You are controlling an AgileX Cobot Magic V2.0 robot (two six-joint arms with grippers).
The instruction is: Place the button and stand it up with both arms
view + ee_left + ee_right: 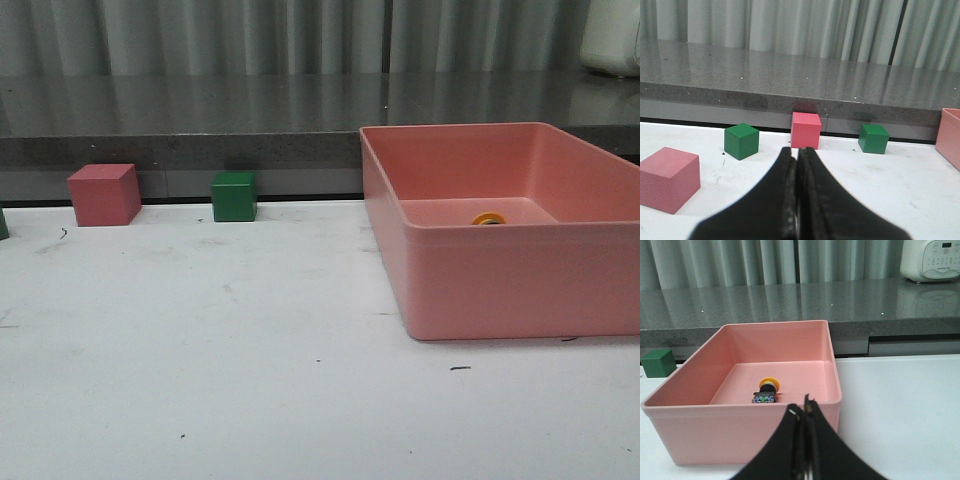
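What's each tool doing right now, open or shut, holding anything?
Left tool: shut, holding nothing.
Right tool: shut, holding nothing; the button lies in the pink bin.

Button [766, 391] walled by bin [690, 435]

The pink bin [500, 280] looks like smooth, matt plastic; the tabletop [200, 380] is white, matt, scuffed with dark marks; the grey ledge [790, 75] behind is speckled, polished stone, glossy with reflections; the cubes [805, 130] look matt, smooth-faced; the button [766, 390] has a shiny yellow cap.
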